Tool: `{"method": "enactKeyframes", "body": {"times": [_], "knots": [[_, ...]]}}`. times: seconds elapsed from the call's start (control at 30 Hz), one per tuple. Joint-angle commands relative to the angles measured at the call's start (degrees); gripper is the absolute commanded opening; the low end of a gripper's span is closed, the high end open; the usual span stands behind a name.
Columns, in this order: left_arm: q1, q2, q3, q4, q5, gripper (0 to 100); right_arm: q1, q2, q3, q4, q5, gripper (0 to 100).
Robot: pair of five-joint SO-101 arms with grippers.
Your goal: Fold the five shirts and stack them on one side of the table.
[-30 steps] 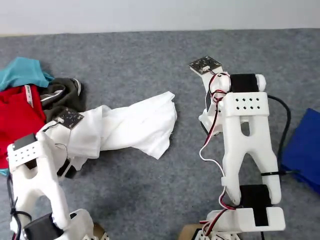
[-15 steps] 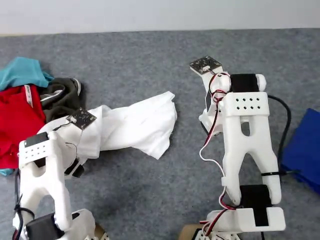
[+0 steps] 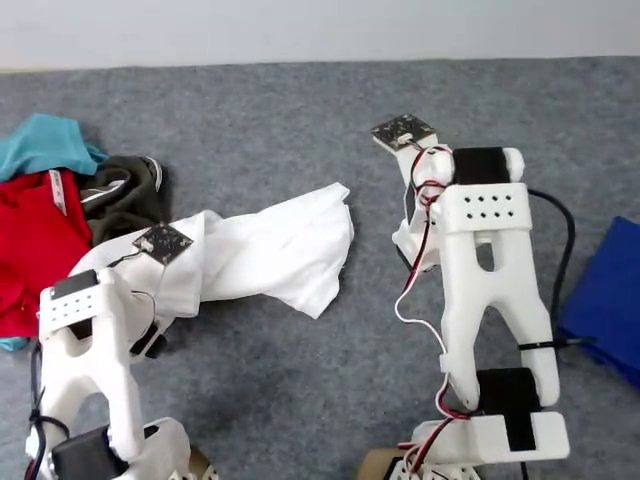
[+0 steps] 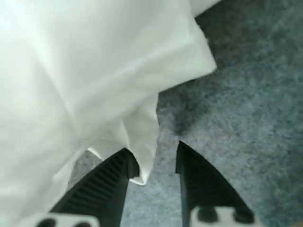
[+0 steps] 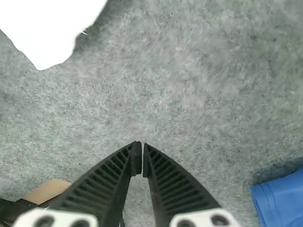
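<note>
A crumpled white shirt (image 3: 260,250) lies left of centre on the grey carpeted table (image 3: 260,110). My left arm (image 3: 85,330) stands over its left end. In the left wrist view my left gripper (image 4: 156,153) is open, and a hanging edge of the white shirt (image 4: 94,71) dips between its fingers by one pad. My right gripper (image 5: 141,146) is shut on nothing well above bare carpet, to the right of the white shirt's corner (image 5: 47,28). Red (image 3: 35,240), teal (image 3: 45,145) and dark olive (image 3: 125,195) shirts are heaped at far left. A blue shirt (image 3: 605,295) lies at the right edge.
The right arm (image 3: 485,260) rises over the table's middle right, with a black cable (image 3: 570,230) trailing beside it toward the blue shirt (image 5: 279,203). A pale wall (image 3: 320,30) borders the far side. A brown cardboard piece (image 5: 42,191) sits near the arm bases.
My left arm moved right, farther over the white shirt's left end, then held still. My right arm shifted slightly to the left. The shirts lie as before.
</note>
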Motion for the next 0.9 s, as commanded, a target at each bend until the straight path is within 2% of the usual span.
{"method": "enactKeyframes", "body": {"times": [0.0,0.37,0.53,0.73,0.87], "knots": [[0.09,-0.18,-0.13,-0.79,-0.26,9,-1.80,-0.22,-3.16,0.66,-0.62,0.9],[0.18,-0.18,2.07,-3.87,-0.18,5,-1.80,-0.13,-3.16,-5.49,-0.62,0.9],[0.18,-0.26,1.98,-3.78,-0.18,0,-1.89,4.35,-4.84,-10.24,-0.62,1.0],[0.00,-0.26,1.98,-3.87,-0.09,0,-5.58,15.87,-18.11,-8.66,-0.88,1.4],[-0.09,-0.26,1.98,-3.87,0.00,0,-7.60,24.48,-30.86,-6.81,-8.09,9.5]]}}
